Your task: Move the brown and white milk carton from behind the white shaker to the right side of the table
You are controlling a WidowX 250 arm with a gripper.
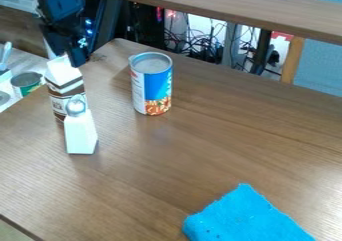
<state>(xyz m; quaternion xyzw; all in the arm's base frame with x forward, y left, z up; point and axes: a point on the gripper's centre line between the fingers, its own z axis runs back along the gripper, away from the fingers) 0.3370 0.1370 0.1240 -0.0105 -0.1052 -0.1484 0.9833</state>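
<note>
The black gripper (pixel 65 52) hangs at the upper left, right at the white peaked top of a brown-and-white carton (pixel 65 87). Whether it grips the carton cannot be made out. The carton stands upright near the table's left edge. Just in front of its lower part is a white tapered block (pixel 81 135) with a round silvery piece (pixel 76 106) at its top. To the right of the carton, a blue-and-white can (pixel 152 85) with a food picture stands upright, apart from the gripper. A bright blue cloth (pixel 246 217) lies flat at the bottom right.
The brown wooden table (pixel 200 150) ends in an edge at the left. Beyond it, lower down, is a green-labelled can (pixel 27 82) beside white items. A wooden shelf (pixel 234 5) crosses behind the table, with cables (pixel 197 47) below it.
</note>
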